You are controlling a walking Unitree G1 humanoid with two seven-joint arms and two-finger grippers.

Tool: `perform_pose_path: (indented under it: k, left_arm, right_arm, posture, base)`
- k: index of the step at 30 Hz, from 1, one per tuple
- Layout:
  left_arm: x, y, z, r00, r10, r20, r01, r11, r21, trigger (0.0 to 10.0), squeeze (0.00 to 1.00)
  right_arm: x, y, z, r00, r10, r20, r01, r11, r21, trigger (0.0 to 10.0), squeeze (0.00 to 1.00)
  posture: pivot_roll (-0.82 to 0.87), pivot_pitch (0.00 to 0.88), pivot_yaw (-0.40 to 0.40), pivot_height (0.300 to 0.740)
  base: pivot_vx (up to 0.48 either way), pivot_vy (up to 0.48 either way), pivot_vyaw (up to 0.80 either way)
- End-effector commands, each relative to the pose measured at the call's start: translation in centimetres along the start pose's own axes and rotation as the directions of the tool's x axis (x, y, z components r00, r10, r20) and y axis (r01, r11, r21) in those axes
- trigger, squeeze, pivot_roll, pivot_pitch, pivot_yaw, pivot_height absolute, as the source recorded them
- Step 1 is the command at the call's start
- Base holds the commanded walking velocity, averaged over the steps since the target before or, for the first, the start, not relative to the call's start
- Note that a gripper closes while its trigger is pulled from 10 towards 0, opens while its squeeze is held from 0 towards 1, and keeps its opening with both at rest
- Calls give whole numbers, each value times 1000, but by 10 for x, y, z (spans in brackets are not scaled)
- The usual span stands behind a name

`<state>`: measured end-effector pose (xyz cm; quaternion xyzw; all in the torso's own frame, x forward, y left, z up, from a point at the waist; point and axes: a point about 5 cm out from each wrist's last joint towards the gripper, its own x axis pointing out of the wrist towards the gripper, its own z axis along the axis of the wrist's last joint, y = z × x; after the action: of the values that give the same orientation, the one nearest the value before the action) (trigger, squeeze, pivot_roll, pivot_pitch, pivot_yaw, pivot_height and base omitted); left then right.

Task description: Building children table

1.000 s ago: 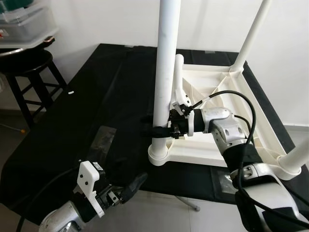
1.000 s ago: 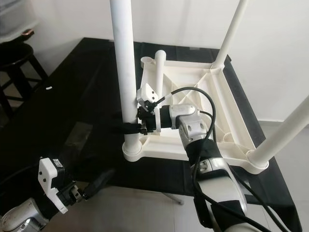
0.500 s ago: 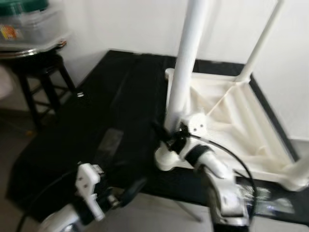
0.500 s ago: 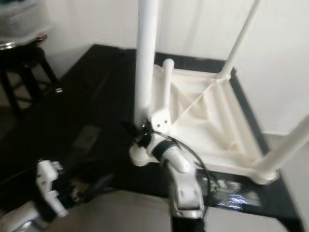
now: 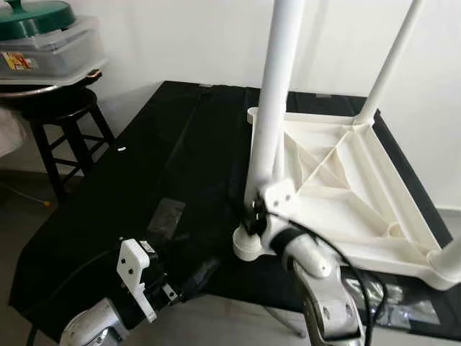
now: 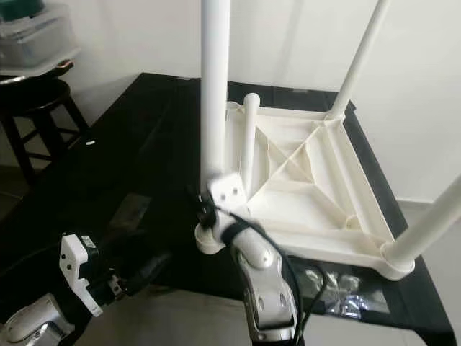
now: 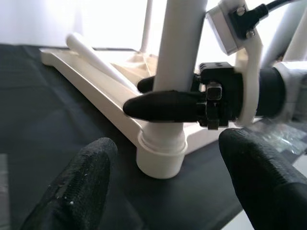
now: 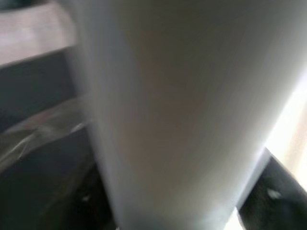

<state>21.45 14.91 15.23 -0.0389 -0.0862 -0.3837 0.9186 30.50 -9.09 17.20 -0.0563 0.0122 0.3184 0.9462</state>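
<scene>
The white children's table (image 5: 338,180) lies upside down at my desk's (image 5: 108,209) right edge. Three legs (image 5: 270,101) stand upright in its corners; a fourth leg (image 6: 248,140) leans loose inside.

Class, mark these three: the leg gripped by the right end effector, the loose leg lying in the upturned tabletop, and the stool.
Gripped leg (image 5: 272,94), left eye view, mid-shaft.
Loose leg (image 6: 248,137), right eye view, upper shaft.
Stool (image 5: 61,108), left eye view, seat edge.

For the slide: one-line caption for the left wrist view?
Right gripper clamps the white table leg just above its corner socket on the upturned tabletop, seen between the open left gripper's fingers.
</scene>
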Motion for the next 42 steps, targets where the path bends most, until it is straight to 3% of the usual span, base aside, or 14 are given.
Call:
perform_pose_path:
  k: [1, 3, 11, 12, 13, 14, 16, 21, 22, 23, 27, 38, 41, 42]
  left_arm:
    - [-1, -1, -5, 1000, -3, -16, 3, 1000, -6, 10000, 0]
    - [0, -2, -5, 1000, -2, -13, 2, 1000, -7, 10000, 0]
    - [-1, -3, -4, 1000, 0, -11, 0, 1000, -10, 10000, 0]
    - [-2, -4, -4, 1000, 1, -11, -1, 1000, -11, 10000, 0]
    - [-3, -4, -3, 1000, 2, -12, -2, 1000, -12, 10000, 0]
    - [-3, -4, -3, 1000, 2, -12, -2, 1000, -12, 10000, 0]
    - [-5, -6, -3, 1000, 3, -15, -3, 1000, -15, 10000, 0]
    - [-5, -6, -3, 1000, 3, -16, -3, 1000, -16, 10000, 0]
    - [-5, -6, -3, 1000, 3, -17, -3, 1000, -17, 10000, 0]
    - [-5, -6, -3, 1000, 2, -17, -2, 1000, -17, 10000, 0]
    - [-5, -7, -2, 1000, 1, -17, -2, 1000, -18, 10000, 0]
    - [-4, -5, -4, 1000, -4, -21, 4, 1000, -18, 10000, 0]
    - [-5, -6, -4, 1000, -2, -21, 2, 1000, -16, 10000, 0]
    - [-5, -6, -4, 1000, -2, -21, 2, 1000, -16, 10000, 0]
  right_arm:
    - [7, -6, 27, 983, 143, 113, -139, 989, -45, 10000, 1000]
    - [9, -21, 40, 946, 306, 108, -292, 948, -124, 10000, 1000]
    - [15, -45, 53, 904, 424, 45, -410, 893, -185, 10000, 1000]
    - [18, -51, 55, 886, 463, 20, -450, 871, -197, 10000, 114]
    - [22, -55, 56, 870, 494, 4, -485, 856, -181, 10000, 0]
    - [22, -55, 56, 870, 494, 4, -485, 856, -181, 10000, 0]
    - [25, -56, 56, 801, 598, -22, -594, 790, -152, 10000, 0]
    - [27, -56, 56, 786, 618, -14, -614, 778, -134, 10000, 0]
    - [27, -56, 56, 781, 625, -3, -621, 775, -116, 3647, 0]
    - [27, -57, 55, 769, 639, 9, -635, 765, -110, 0, 0]
    - [26, -58, 55, 761, 648, 27, -643, 759, -103, 0, 0]
    - [21, -73, 46, 823, 561, 91, -557, 828, -65, 0, 0]
    - [14, -79, 39, 920, 384, 73, -380, 922, -71, 0, 0]
    - [14, -79, 39, 920, 384, 73, -380, 922, -71, 0, 0]
  posture:
    - [-19, 123, -51, 740]
    - [-15, 127, -55, 740]
    - [-8, 135, -58, 740]
    - [-5, 137, -58, 740]
    - [6, 143, -57, 740]
    - [6, 143, -57, 740]
    - [14, 149, -56, 740]
    - [14, 151, -56, 740]
    - [14, 151, -56, 740]
    - [16, 152, -56, 740]
    - [16, 152, -56, 740]
    - [13, 137, -45, 740]
    - [14, 138, -57, 740]
    - [14, 138, -57, 740]
  base:
    - [0, 0, 0]
    - [0, 0, 0]
    - [0, 0, 0]
    - [0, 0, 0]
    - [0, 0, 0]
    - [0, 0, 0]
    - [0, 0, 0]
    - [0, 0, 0]
    - [0, 0, 0]
    - [0, 0, 0]
    - [0, 0, 0]
    - [0, 0, 0]
    - [0, 0, 0]
    - [0, 0, 0]
